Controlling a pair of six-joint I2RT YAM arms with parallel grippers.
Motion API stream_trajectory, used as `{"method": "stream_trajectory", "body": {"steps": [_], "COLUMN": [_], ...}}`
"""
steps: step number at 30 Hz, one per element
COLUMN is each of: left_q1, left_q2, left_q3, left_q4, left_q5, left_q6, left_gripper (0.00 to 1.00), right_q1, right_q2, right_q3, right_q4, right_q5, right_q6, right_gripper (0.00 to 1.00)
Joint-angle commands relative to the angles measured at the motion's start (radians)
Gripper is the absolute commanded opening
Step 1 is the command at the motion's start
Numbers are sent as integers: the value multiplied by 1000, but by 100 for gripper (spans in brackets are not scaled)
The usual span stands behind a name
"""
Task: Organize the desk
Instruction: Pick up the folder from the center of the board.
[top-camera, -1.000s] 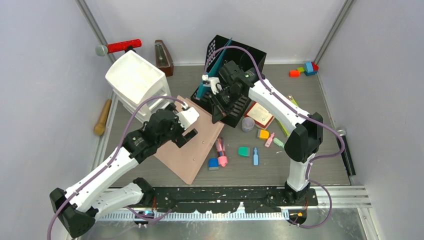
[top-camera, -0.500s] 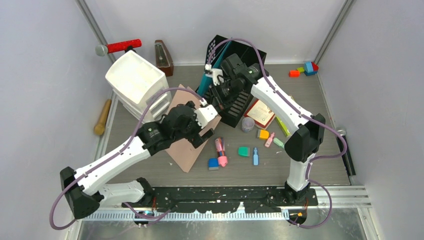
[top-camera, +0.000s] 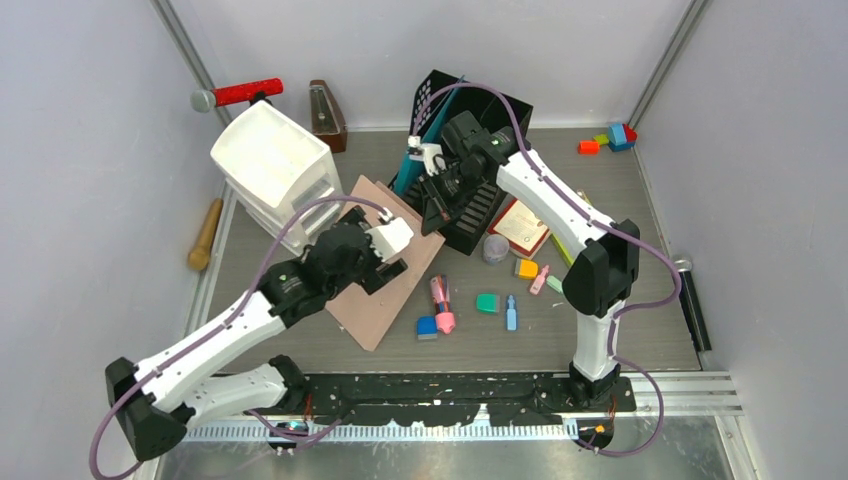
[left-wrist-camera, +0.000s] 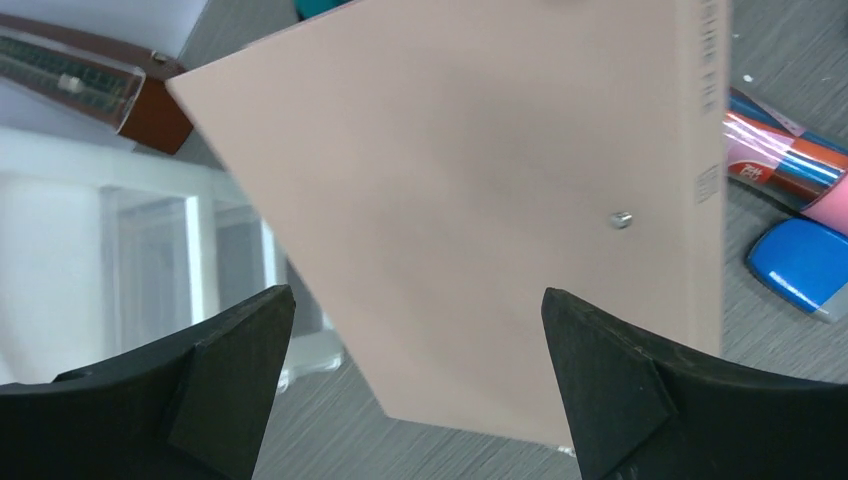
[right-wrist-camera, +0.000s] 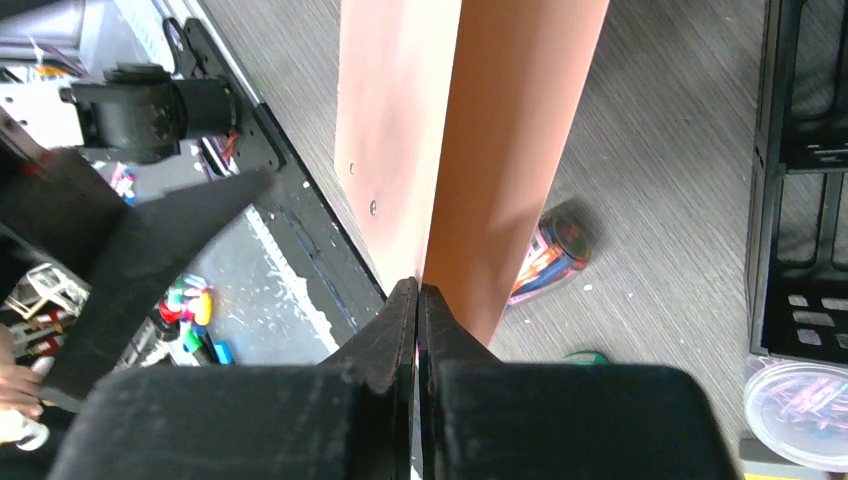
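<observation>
My left claw (left-wrist-camera: 415, 300) hangs above the pink board (top-camera: 388, 292), jaws spread wide with nothing between them. My right claw (right-wrist-camera: 418, 290) is pressed together at the board's far corner; it pinches that edge. The grey wood-grain tabletop (top-camera: 540, 345) lies under the board, a white drawer unit (top-camera: 270, 160) to the board's left and a black file rack (top-camera: 480, 212) just beyond it.
</observation>
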Motion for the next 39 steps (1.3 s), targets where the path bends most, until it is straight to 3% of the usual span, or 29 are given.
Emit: {"method": "stream_trajectory", "body": {"steps": [1,9,22,39], "left_q1": [62,293,670,739], "left_q2": [-55,13,236,487], "left_q3": [62,171,244,241], "left_q4": [-93,-252,-346,-423], "left_q5": [77,392,851,1090], "left_q6": [26,4,156,444], "left_gripper": [99,99,99,99], "right_q1": [0,0,0,-1], "right_q2": [-77,-173,-288,-294], "right_q3": [22,-110,-317,-328], "right_q4": [-84,-108,48,51], "right_q5": [-2,22,13,-11], "right_q6": [-167,-309,-294,-307], "right_gripper": [0,1,0,1]}}
